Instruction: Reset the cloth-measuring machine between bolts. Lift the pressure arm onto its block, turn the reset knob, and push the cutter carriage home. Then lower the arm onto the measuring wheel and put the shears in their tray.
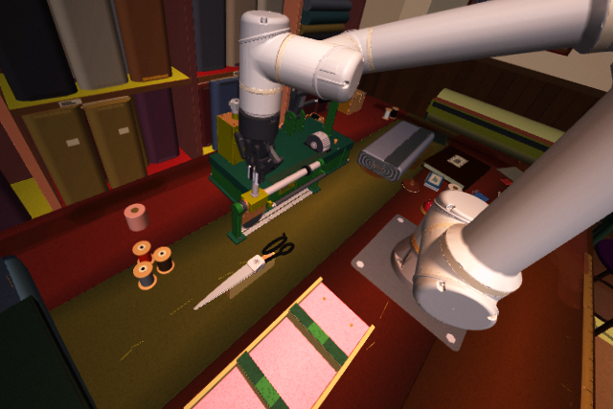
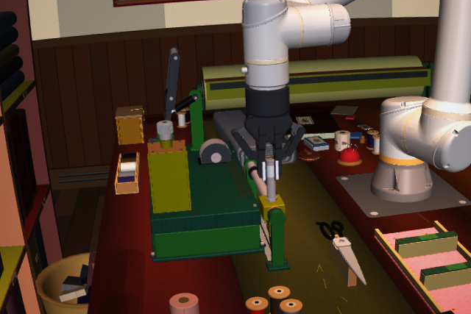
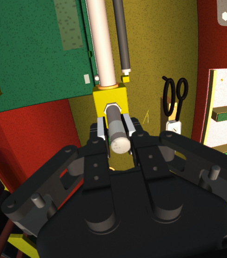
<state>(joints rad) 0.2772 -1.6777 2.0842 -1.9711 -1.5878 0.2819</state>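
Note:
The reset knob (image 2: 165, 128) is partly hidden behind my wrist in the side camera; it tops the yellow housing on the green measuring machine (image 2: 203, 204). My gripper (image 3: 115, 134) (image 2: 270, 170) (image 1: 254, 178) points straight down, and its two fingers clamp the grey upright handle (image 3: 116, 130) of the yellow cutter carriage (image 3: 110, 98) (image 2: 271, 206) (image 1: 255, 201), which sits at the near end of its pale rail. The dark pressure arm (image 2: 171, 82) stands raised, nearly upright, clear of the measuring wheel (image 2: 215, 152). The shears (image 1: 242, 271) (image 2: 342, 246) rest propped on a small block on the olive cloth.
Behind the machine stand shelves of fabric bolts, and a large green roll (image 2: 315, 79) lies along the wall. The pink-lined tray (image 1: 292, 350) lies near the front edge. Thread spools (image 1: 148, 261) sit left of the shears, and my base plate (image 1: 396, 271) sits on the right.

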